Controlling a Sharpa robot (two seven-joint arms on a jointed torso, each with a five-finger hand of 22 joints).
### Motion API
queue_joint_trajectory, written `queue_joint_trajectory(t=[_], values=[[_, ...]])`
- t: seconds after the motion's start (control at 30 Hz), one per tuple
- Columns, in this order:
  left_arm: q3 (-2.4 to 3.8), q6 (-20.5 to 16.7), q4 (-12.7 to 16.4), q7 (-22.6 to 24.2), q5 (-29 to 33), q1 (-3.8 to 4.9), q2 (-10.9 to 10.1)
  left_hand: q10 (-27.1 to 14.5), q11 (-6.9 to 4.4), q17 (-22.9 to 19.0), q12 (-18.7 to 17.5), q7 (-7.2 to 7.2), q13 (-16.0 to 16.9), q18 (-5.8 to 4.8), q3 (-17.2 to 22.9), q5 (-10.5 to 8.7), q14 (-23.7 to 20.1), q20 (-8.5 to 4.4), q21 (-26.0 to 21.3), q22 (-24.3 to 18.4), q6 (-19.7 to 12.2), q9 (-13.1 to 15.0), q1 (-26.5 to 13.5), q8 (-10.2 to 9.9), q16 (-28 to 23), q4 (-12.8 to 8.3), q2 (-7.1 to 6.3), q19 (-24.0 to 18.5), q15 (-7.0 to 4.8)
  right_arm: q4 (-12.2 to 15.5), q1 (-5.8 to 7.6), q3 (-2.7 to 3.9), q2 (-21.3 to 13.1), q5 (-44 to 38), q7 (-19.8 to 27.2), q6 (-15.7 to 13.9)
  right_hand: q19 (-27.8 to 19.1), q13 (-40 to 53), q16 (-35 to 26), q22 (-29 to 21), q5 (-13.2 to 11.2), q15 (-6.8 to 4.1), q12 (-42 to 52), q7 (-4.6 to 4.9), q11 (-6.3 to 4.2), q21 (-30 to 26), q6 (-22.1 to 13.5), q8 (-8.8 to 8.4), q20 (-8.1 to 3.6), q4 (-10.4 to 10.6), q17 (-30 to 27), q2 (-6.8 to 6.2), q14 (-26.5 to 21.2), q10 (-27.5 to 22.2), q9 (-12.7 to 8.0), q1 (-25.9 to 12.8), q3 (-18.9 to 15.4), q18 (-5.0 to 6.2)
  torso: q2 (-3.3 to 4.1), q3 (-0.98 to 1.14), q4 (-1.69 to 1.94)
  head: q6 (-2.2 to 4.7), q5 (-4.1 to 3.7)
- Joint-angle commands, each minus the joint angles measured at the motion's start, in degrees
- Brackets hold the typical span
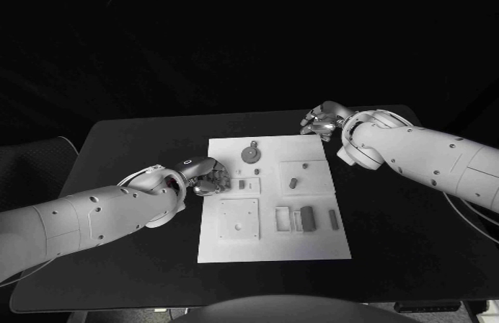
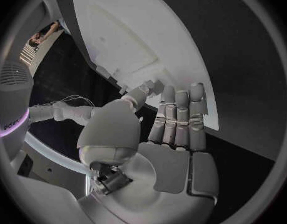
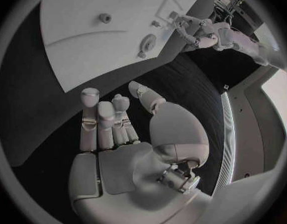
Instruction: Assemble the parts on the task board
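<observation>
Black table (image 1: pixel 125 143) carries your white task board (image 1: pixel 272 226) at its middle. Your left hand (image 1: pixel 202 175), fingers (image 2: pixel 178 115) closed on what seems to be a small part, hovers at the board's left edge; your right hand (image 1: pixel 324 121), empty, hangs off its far right corner. Grey parts (image 1: pixel 251 152) sit on the board.

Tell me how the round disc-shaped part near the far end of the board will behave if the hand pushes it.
The round part lies flat on the task board, so it would probably slide rather than roll or tip. It looks small and rigid, likely light. The smooth plate may let it skid easily.
</observation>
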Motion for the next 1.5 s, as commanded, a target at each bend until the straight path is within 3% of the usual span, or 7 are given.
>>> queue_joint_trajectory(t=[0.03,0.37,0.77,1.33,1.5], values=[[-0.15,0.8,0.0,-0.2,0.3,-0.18,0.1,-0.4,0.17,-0.1,0.4,0.55,-0.1,4.05,-0.2,-0.30,-0.6,-0.04,0.2,0.9,0.1,0.0,0.1,0.1,0.3,0.1,-0.83,-0.1,0.01,0.0,-0.01,0.00,0.0,-0.1,0.2,0.8,-0.1,0.0,0.2,0.7,0.3,-0.02,0.3,0.61,-0.05,-0.4,0.3,0.38,-0.43,-0.1,-0.1,-0.12,-0.1,-0.4,-0.1,-0.5,0.3,3.42,0.00,0.00,0.00,0.03,0.01],[-0.15,0.5,0.0,-0.6,0.3,-0.18,0.2,-0.6,-0.16,-1.0,0.7,-0.11,-0.5,4.04,-0.9,-1.88,-0.8,-0.05,0.0,0.7,-1.9,-0.2,0.4,-0.9,0.8,-0.5,-2.18,-0.1,-0.01,0.0,-0.01,0.00,0.0,0.0,0.3,0.9,-0.1,-0.1,0.2,0.7,0.3,-0.01,0.3,0.62,-0.04,-0.4,0.3,0.38,-0.43,0.0,-0.1,-0.11,-0.1,-0.4,-0.1,-0.5,0.3,3.42,0.00,0.05,-0.03,0.08,0.01],[-0.15,-0.2,0.0,-0.4,0.3,-0.18,0.0,-0.6,-0.43,-2.1,0.9,-0.83,-1.1,4.03,-3.0,-1.99,-1.0,-0.08,-0.4,0.5,-4.1,-0.2,0.7,-1.7,1.3,-2.5,-3.52,-0.1,-0.04,0.0,-0.01,0.00,0.0,0.0,0.3,0.9,-0.1,-0.1,0.2,0.7,0.3,0.00,0.3,0.63,-0.03,-0.4,0.3,0.37,-0.43,0.0,-0.1,-0.09,-0.1,-0.4,-0.1,-0.6,0.3,3.42,0.01,0.05,-0.02,-0.01,0.00],[-0.15,-0.8,0.1,-0.1,0.5,-0.18,-0.1,-0.4,-0.54,-2.7,1.1,-0.85,-1.4,4.05,-3.8,-1.91,-0.9,-0.16,-0.5,0.4,-3.8,0.1,1.2,-1.4,1.7,-3.8,-3.41,0.3,-0.14,0.0,-0.01,0.00,0.0,0.0,0.2,1.1,-0.1,-0.1,0.2,0.7,0.4,0.01,0.3,0.64,-0.02,-0.4,0.2,0.35,-0.43,0.0,-0.1,-0.09,-0.1,-0.4,-0.1,-0.6,0.4,3.42,-0.01,0.03,-0.02,0.07,0.02],[-0.15,-2.2,0.2,1.0,0.6,-0.18,-0.2,0.1,-0.78,-3.1,1.5,-1.10,-1.5,4.09,-3.5,-1.85,-0.4,-0.34,-0.4,0.4,-2.8,0.5,2.8,-0.7,2.3,-5.4,-3.37,0.9,-0.37,0.0,-0.01,0.00,0.0,0.0,0.2,1.1,-0.1,-0.1,0.2,0.7,0.3,0.01,0.3,0.64,-0.02,-0.4,0.2,0.35,-0.43,0.0,-0.1,-0.08,-0.1,-0.4,-0.1,-0.6,0.4,3.42,0.01,0.02,-0.01,0.08,0.04]])
